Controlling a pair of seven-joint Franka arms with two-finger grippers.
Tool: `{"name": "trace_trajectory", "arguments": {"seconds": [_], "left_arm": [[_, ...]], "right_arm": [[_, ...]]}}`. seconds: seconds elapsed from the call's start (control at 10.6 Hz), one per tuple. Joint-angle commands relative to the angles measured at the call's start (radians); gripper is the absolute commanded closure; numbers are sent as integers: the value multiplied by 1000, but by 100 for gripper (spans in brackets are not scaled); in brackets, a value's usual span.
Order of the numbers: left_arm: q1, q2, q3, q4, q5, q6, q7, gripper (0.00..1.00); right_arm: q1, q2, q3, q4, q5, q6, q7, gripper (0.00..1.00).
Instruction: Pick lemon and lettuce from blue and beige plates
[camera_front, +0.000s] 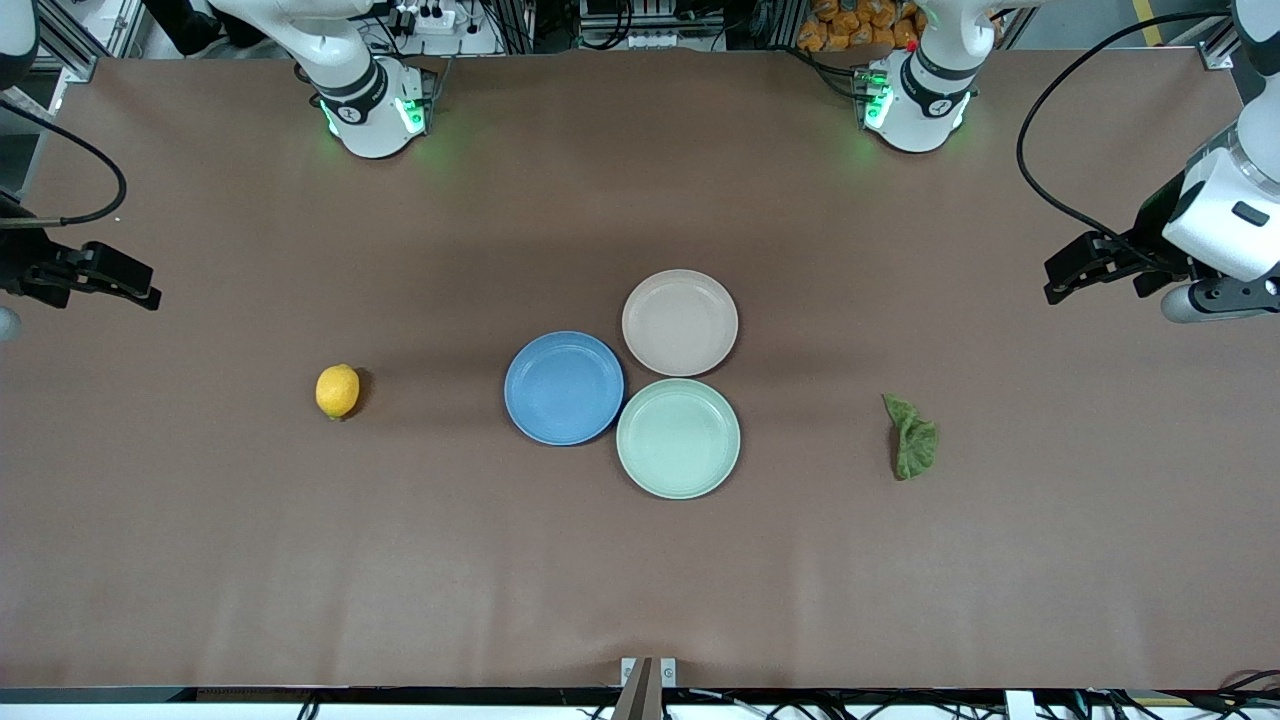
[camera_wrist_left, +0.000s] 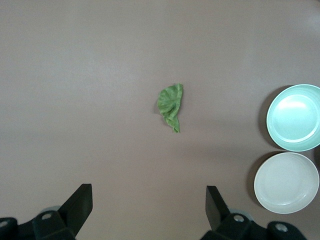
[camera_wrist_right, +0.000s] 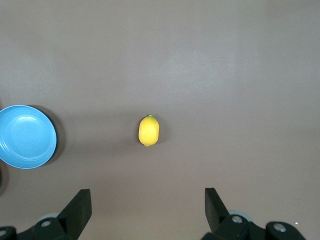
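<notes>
Lemon (camera_front: 337, 390) and lettuce (camera_front: 911, 437) on bare table, plates empty. Left gripper (camera_wrist_left: 149, 206) and right gripper (camera_wrist_right: 148, 206) wide, raised at table ends. Risk: lemon rolling from pinch.

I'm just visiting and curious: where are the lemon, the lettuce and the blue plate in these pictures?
lemon (camera_front: 337, 390): front view, middle of its yellow rind.
lettuce (camera_front: 911, 438): front view, middle of the wrinkled leaf.
blue plate (camera_front: 564, 387): front view, bare centre of the plate.
</notes>
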Motion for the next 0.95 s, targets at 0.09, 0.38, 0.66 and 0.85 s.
{"name": "trace_trajectory", "arguments": {"seconds": [0.09,0.38,0.66,0.85], "left_arm": [[-5,-3,18,13,-23,-30,40,0],[-5,-3,24,13,-9,-51,40,0],[-5,-4,26,13,-7,-59,40,0],[-5,-4,26,13,-7,-65,40,0]], "right_arm": [[0,-3,2,14,-18,-21,-12,0],[1,-3,3,14,-40,-21,-15,0],[3,-1,5,14,-39,-23,-15,0],[6,0,8,14,-33,-21,-15,0]]}}
